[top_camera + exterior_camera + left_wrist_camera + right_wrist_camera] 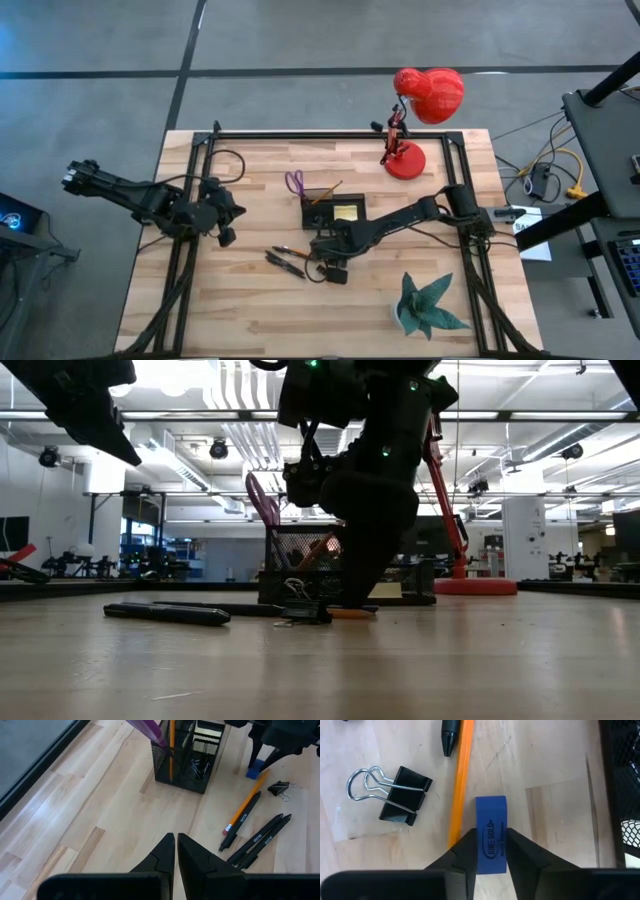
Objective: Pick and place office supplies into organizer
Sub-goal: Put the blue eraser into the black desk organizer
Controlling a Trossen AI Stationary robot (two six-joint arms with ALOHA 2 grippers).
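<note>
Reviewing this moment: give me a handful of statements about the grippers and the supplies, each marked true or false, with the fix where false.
1. The right gripper has its fingers on either side of a blue eraser. True.
2. The left gripper holds the orange pencil. False: its fingers are shut on nothing, and the pencil lies on the table.
3. The purple-handled scissors stand in the black mesh organizer. True.
4. The black binder clip is inside the organizer. False: it lies on the table beside the pencil.
5. The dark pens lie on the table outside the organizer. True.
</note>
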